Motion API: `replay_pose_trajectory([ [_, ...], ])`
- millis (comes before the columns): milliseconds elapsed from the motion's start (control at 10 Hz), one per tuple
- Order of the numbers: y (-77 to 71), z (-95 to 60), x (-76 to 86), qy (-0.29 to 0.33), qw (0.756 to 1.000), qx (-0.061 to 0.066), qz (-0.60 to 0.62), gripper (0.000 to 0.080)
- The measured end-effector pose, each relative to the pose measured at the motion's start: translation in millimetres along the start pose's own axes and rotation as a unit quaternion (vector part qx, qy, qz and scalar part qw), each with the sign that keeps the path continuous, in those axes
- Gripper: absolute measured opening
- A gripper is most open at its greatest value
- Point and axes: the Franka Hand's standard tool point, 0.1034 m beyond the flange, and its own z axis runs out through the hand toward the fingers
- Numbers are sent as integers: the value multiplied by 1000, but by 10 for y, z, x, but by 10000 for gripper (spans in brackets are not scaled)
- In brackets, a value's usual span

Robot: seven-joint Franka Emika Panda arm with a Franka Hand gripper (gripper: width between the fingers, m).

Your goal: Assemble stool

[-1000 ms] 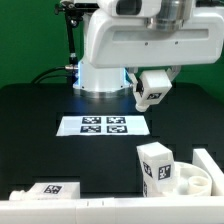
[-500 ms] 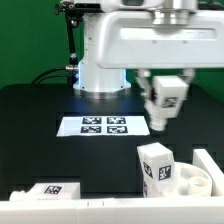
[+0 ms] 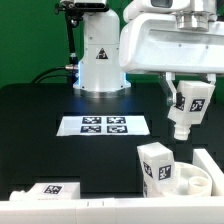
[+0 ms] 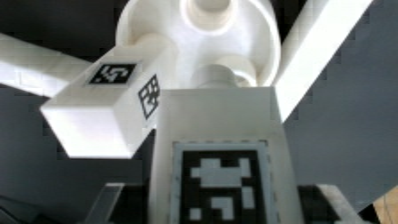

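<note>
My gripper (image 3: 189,99) is shut on a white stool leg (image 3: 187,110) with black-and-white tags and holds it tilted in the air, above and just behind the round white seat (image 3: 200,180) at the exterior view's lower right. A second leg (image 3: 154,165) stands upright on the seat's near-left side. A third leg (image 3: 50,190) lies at the lower left. In the wrist view the held leg (image 4: 222,140) fills the foreground between my gripper's (image 4: 222,205) fingers. The seat (image 4: 196,35) and the upright leg (image 4: 111,100) lie beyond it.
The marker board (image 3: 103,126) lies flat on the black table in the middle. The white robot base (image 3: 100,60) stands behind it with cables at its left. A white rail (image 3: 100,208) runs along the front edge.
My gripper has carried the leg toward the exterior view's right and slightly lower, from over the marker board's right end to above the seat.
</note>
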Motion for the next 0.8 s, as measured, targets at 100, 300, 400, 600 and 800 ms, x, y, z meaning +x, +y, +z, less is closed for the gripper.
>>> replay_pose_trajectory([
  [100, -20, 66, 45, -21, 1000, 2, 11, 330],
  [300, -50, 304, 375, -59, 996, 0, 61, 330],
  [400, -89, 418, 411, -54, 995, 1, 85, 330],
  [600, -83, 435, 393, -56, 995, 0, 81, 330],
  [800, -80, 465, 363, -59, 995, 0, 81, 330],
])
